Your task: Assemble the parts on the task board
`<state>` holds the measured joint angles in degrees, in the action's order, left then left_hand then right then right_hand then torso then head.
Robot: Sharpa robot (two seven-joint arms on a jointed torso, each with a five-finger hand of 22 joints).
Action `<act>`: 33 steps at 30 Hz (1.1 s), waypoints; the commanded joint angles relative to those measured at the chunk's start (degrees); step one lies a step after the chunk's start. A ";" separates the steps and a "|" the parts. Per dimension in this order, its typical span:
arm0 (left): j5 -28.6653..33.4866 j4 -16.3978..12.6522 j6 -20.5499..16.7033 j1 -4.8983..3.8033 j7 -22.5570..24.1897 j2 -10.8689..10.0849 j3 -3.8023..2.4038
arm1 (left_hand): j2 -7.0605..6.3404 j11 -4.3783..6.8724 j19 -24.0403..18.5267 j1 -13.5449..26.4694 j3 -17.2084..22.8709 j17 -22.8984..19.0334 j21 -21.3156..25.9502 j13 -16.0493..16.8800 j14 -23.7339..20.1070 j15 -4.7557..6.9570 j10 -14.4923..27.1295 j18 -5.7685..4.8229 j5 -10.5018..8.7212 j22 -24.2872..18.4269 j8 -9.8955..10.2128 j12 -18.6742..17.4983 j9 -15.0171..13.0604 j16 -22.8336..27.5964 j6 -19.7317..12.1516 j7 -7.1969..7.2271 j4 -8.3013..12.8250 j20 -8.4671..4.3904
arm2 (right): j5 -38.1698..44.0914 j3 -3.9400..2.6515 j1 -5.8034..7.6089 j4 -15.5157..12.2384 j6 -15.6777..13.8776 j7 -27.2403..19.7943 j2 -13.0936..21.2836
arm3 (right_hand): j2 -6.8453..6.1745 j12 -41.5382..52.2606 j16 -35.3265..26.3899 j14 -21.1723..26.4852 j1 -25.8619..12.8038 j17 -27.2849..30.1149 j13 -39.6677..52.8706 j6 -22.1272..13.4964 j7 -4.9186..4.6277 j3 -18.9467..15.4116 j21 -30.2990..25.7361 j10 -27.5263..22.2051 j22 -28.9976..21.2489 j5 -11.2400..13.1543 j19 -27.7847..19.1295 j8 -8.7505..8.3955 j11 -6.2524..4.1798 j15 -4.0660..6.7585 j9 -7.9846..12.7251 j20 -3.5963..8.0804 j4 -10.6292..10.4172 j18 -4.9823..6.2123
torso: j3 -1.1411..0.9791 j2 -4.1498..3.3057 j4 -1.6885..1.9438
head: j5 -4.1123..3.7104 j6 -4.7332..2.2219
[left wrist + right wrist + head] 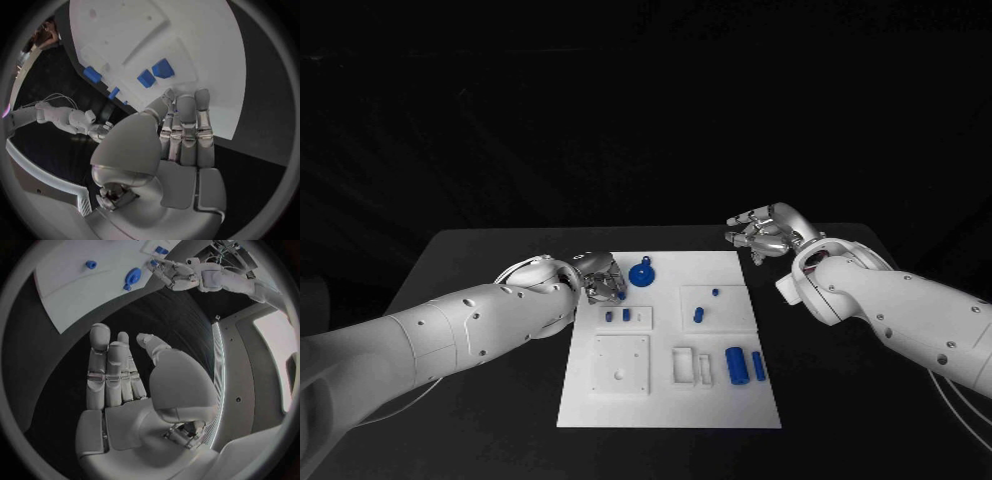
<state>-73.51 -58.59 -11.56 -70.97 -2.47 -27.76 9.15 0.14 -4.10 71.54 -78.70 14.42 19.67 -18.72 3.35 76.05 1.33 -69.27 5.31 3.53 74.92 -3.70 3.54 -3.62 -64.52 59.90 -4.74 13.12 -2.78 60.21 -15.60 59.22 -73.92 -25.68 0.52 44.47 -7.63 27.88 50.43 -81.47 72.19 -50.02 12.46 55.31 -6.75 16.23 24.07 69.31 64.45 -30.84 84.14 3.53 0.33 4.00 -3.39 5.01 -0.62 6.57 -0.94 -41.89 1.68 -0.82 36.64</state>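
Task board (733,405) mid-table. Round blue part (642,273) lies on its far left area, just beside the left hand (599,276), on that hand's inboard side. Left hand closed, fingers bent, holding a small blue peg. Right hand (762,232) empty, fingers apart, off the board's far right corner, farther from that part. Left looks better placed.
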 commanded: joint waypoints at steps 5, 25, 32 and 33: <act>-0.11 -0.20 -1.11 0.00 0.63 -0.16 -0.02 | -0.67 0.01 -0.39 -0.17 0.78 -0.21 -0.40 0.05 -0.36 0.03 0.60 0.96 -0.05 1.21 0.19 -0.13 0.07 -0.19 -0.02 -0.17 0.14 0.31 | 0.17 -0.03 -0.03 0.02 0.23 -0.37 0.02 | -0.31 0.19 0.13 0.14 -0.11 0.06 -0.08 0.24 -0.23 0.30 0.15 0.30 -0.05 -0.07 2.14 -0.08 0.04 0.07 -0.09 0.24 0.15 0.72 | 0.02 0.00 0.02 | -0.05 0.04; 1.48 0.73 -4.17 -0.02 1.02 -2.07 -0.12 | -1.01 -0.26 -2.40 -1.38 3.75 -0.87 -4.49 0.06 -1.09 -0.18 0.78 1.83 0.35 1.36 0.17 -0.09 0.07 -0.75 0.39 -0.76 1.86 0.54 | 1.59 -0.03 -0.03 0.03 3.26 -0.05 0.22 | -0.31 -5.13 0.00 0.76 2.29 0.16 -3.31 1.30 -0.45 1.18 -2.10 0.73 -0.74 3.49 1.67 -0.15 0.51 -0.46 -0.09 -0.14 3.51 0.80 | -0.03 0.01 0.02 | -0.34 -0.21; 14.55 1.11 -10.67 -0.42 4.89 -4.62 -1.14 | -0.86 0.51 -4.69 -1.24 4.47 -3.03 -3.71 0.11 -2.14 0.39 -2.93 1.08 -0.22 0.96 -0.16 -0.08 0.00 4.21 2.82 -2.15 1.20 0.10 | 8.49 -0.01 -0.02 -0.19 8.96 0.64 0.38 | 0.97 -19.64 0.49 0.89 2.11 0.23 -8.87 6.25 -0.13 3.00 -1.97 2.24 -0.21 8.18 1.82 -0.02 2.38 -1.58 -0.27 -1.12 8.21 1.24 | -0.09 0.06 0.09 | -1.06 -0.40; 18.91 0.97 -11.06 -0.65 5.76 -5.23 -1.38 | -0.99 0.51 -4.87 -0.93 4.33 -3.43 -3.14 0.11 -2.10 0.37 -2.84 0.86 -0.27 0.74 -0.13 -0.09 0.00 5.33 2.81 -2.21 0.83 0.08 | 10.75 -0.01 -0.02 -0.22 9.96 0.88 0.39 | 0.98 -21.96 0.61 0.95 1.89 0.29 -8.96 6.74 -0.06 3.42 -2.10 2.11 -0.12 8.48 1.80 0.13 2.72 -1.72 -0.31 -1.27 9.01 1.49 | -0.06 0.07 0.08 | -1.12 -0.43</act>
<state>-65.91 -57.43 -17.83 -71.36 -0.46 -32.68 7.92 -0.59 -3.60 67.03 -80.16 18.71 16.41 -22.05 3.46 73.99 1.73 -72.29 6.24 3.46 74.92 -3.71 3.53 -3.64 -59.61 62.32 -6.94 14.25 -2.77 64.26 -15.60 59.22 -73.98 -20.95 0.86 44.85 -7.07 6.81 50.82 -80.54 74.06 -49.78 3.55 61.70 -6.79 19.54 22.08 71.49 64.29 -22.59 84.08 3.53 2.85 2.65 -3.64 4.12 8.06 7.52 -1.05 -41.84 1.71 -1.74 36.25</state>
